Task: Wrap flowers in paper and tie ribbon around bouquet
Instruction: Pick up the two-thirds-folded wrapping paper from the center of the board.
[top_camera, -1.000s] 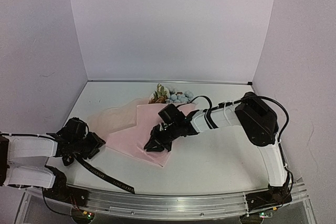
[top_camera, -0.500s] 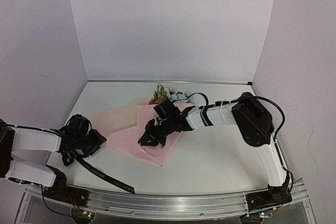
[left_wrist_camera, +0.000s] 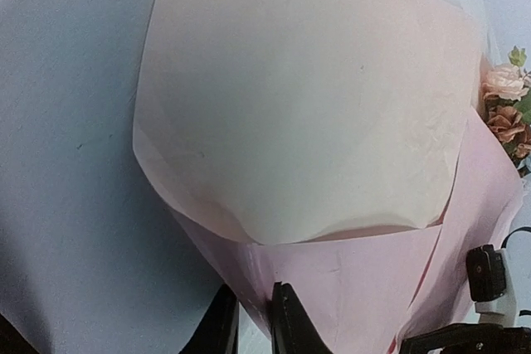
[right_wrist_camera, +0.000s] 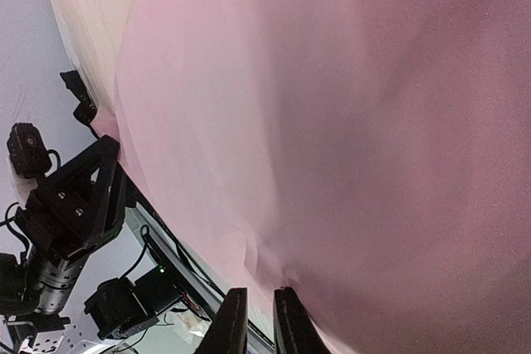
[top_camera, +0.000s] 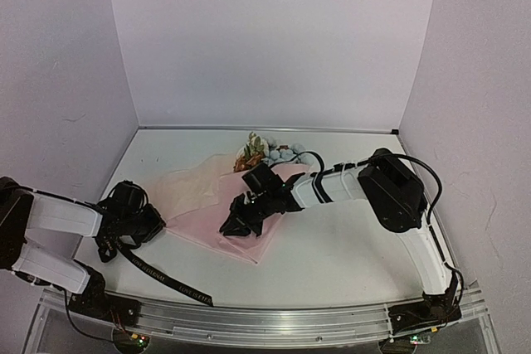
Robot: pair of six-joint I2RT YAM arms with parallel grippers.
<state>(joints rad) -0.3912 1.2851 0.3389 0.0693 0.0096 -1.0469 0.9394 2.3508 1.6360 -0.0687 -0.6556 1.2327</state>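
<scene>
Bolted to the ribbed silver aluminium rail [top_camera: 274, 321], the left arm [top_camera: 54, 217] and right arm [top_camera: 419, 250] are smooth white shells between bulky black joint housings, with black cables looping off the right one, white bands round it, and slim black jaws.

Flowers [top_camera: 267, 152] at paper's back edge, ribbon [top_camera: 166, 278] lettering illegible

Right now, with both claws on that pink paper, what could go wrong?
1. Tearing: the left gripper and the right gripper both look pinched on the same thin paper, so pulling apart could rip it.
2. Slipping: the left one seems to hold only the very edge, so the sheet might slide out.
3. Snagging: the ribbon lies right by the left arm and could get dragged along.
</scene>
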